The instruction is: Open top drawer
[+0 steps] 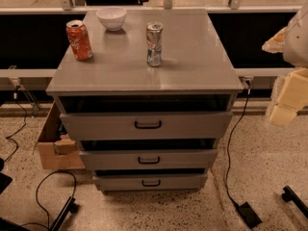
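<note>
1. Far left, on the floor: cardboard box [50,146], just beside the cabinet's left flank, with black cables [45,186] trailing in front. No print to read on it.
2. Up on the grey cabinet top [192,66], left rear: orange can [79,40], upright, pale script down its side, too indistinct to read. A little to its right and further back: white bowl [111,18], unmarked.
3. Centre, directly under that top: top drawer [96,125], the widest and tallest front of the three, with a dark gap along its upper edge. Barely out, if at all, by the look of it. Below it: two narrower drawers [110,160].
4. Best taken by the black loop handle [147,124], dead centre of the front. Likely rigid and running on slides, so better drawn straight out and level, never sideways. Thin, smooth-looking loop, so liable to slip free unless hooked or pinched squarely. Probably modest in weight, though contents unseen.
5. Slightly right of the handle, on top: silver can [154,43], upright, blue marks, lettering unreadable. Tall and light-looking, so apt to topple under a jerky pull.
6. Far right edge: gripper [288,100], cream-coloured, hanging off the cabinet's right side above the level of its top, well apart from the handle. Spread fully open.
</note>
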Action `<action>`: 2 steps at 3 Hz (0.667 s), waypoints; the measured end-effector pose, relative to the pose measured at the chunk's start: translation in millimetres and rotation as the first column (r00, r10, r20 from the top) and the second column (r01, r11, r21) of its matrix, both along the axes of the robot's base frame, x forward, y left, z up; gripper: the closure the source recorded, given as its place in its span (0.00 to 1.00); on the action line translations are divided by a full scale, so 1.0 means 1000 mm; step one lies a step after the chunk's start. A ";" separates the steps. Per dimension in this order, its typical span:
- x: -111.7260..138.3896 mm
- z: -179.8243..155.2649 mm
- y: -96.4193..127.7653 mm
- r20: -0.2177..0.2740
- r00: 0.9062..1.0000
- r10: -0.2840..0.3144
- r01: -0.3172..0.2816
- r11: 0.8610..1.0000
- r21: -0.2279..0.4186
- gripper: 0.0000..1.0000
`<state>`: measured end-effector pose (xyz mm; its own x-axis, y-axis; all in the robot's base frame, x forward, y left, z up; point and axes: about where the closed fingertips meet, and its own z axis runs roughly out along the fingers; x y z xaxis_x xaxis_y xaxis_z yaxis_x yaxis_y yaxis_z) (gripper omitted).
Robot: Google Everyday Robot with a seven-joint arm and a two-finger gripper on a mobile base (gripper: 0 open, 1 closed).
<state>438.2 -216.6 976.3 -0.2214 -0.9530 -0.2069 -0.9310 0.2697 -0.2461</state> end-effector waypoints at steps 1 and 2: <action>0.000 0.000 0.000 0.000 1.000 0.000 0.000 1.000 0.000 0.00; 0.002 -0.004 0.006 0.007 1.000 -0.004 0.004 0.999 -0.048 0.00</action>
